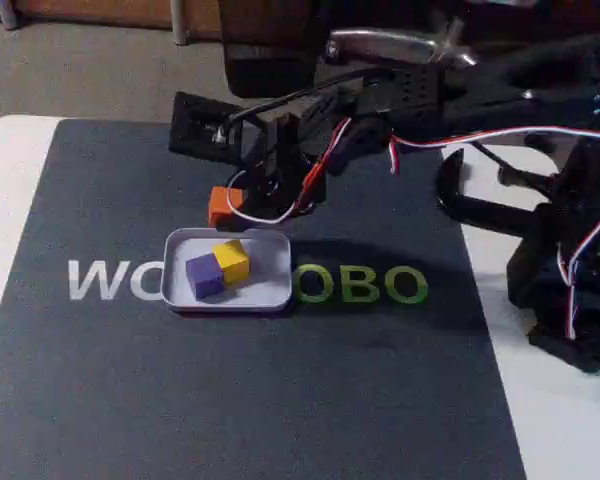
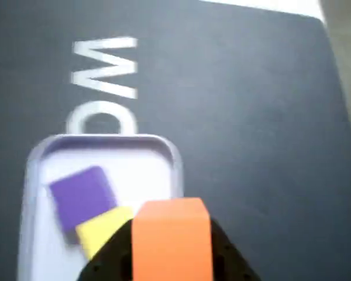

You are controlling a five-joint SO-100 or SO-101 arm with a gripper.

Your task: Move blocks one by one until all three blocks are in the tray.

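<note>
Two blocks, yellow block [image 1: 233, 260] and purple block [image 1: 204, 276], sat touching in the tray [image 1: 265, 295]. Gripper [image 2: 171, 257] clamped the orange block [image 1: 223, 206] above the tray's far rim; best to carry it over bare tray floor before release.

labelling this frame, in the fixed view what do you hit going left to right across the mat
White "WO" lettering → purple block → yellow block, both in the tray → green "OBO" lettering. The orange block in the claw sits behind the tray, overlapping the others in this order.
</note>
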